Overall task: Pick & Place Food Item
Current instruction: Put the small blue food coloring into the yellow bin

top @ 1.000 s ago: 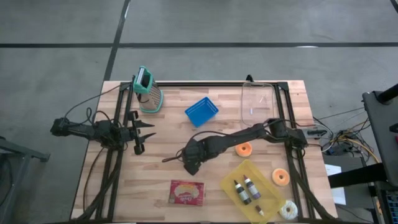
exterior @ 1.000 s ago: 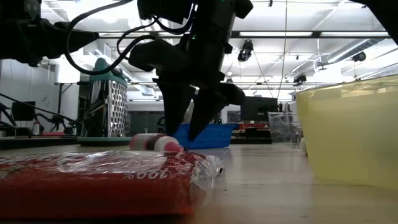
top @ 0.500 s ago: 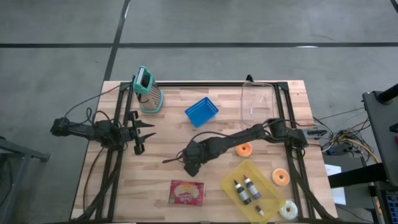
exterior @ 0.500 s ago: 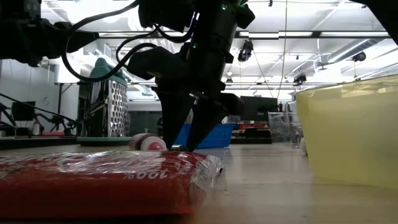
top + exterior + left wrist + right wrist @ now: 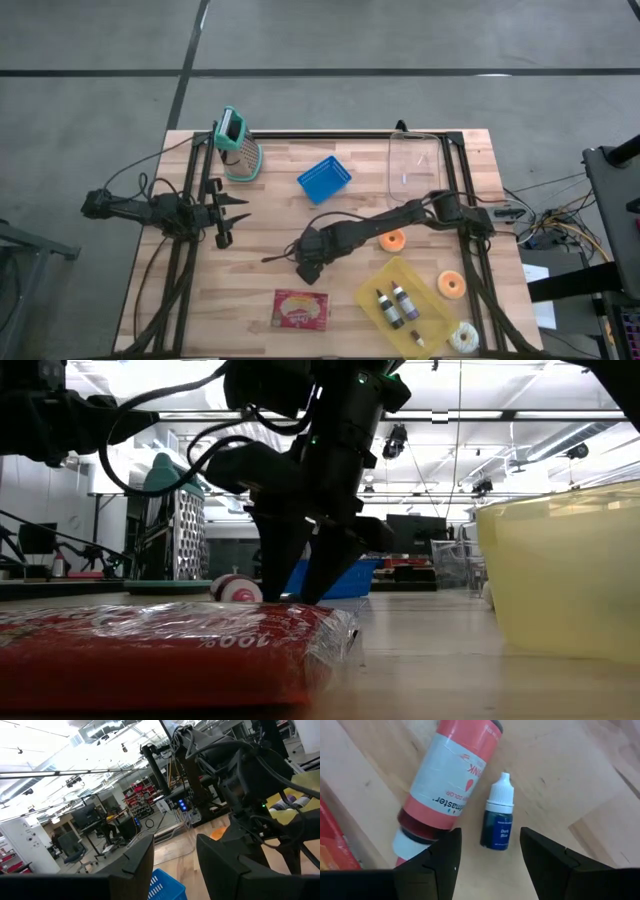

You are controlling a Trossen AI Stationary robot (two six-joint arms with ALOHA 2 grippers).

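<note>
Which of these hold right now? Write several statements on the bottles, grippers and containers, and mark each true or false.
1. The right gripper hangs open over the small blue dropper bottle. True.
2. The pink bottle stands upright. False: it lies on its side beside the dropper bottle.
3. The left gripper is carrying a donut. False: it waits open at the table's left side, holding nothing.
4. The yellow bin holds small bottles. True.
5. The blue basket sits inside the clear container. False: they stand apart.
</note>
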